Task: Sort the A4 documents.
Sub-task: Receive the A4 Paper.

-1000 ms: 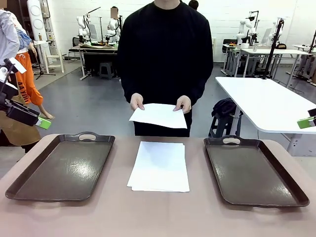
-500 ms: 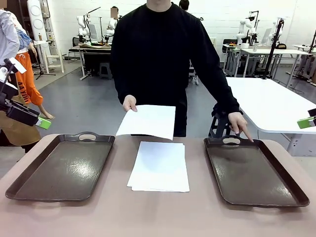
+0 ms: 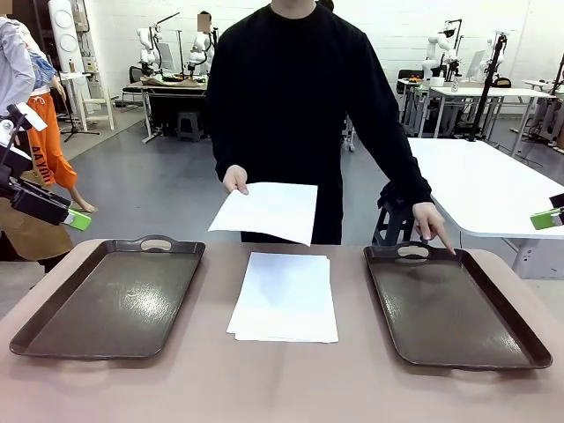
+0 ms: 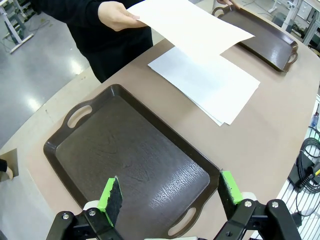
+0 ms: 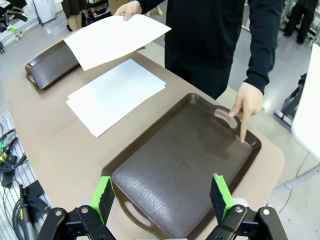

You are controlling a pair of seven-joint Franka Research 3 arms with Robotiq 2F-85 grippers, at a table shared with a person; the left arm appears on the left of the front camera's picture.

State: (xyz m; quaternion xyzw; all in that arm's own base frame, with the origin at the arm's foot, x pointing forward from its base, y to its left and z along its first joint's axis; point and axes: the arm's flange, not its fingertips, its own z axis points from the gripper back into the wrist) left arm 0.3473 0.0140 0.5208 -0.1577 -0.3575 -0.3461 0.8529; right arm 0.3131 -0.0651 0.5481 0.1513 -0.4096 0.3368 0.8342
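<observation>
Well beyond left hand [image 4: 169, 186], A4 documents [image 4: 210, 85]

I see plain white A4 documents [image 3: 284, 297] on the beige table [image 3: 282, 388], the left tray [image 3: 115, 300] and right tray [image 3: 449, 308] glossy dark brown, the person's sleeve [image 3: 388, 132] black.

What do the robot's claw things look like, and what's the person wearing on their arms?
The left end effector and right end effector each have two black fingers with bolted joints, faced with bright green pads. The person wears a black top with long sleeves reaching the wrists.
</observation>
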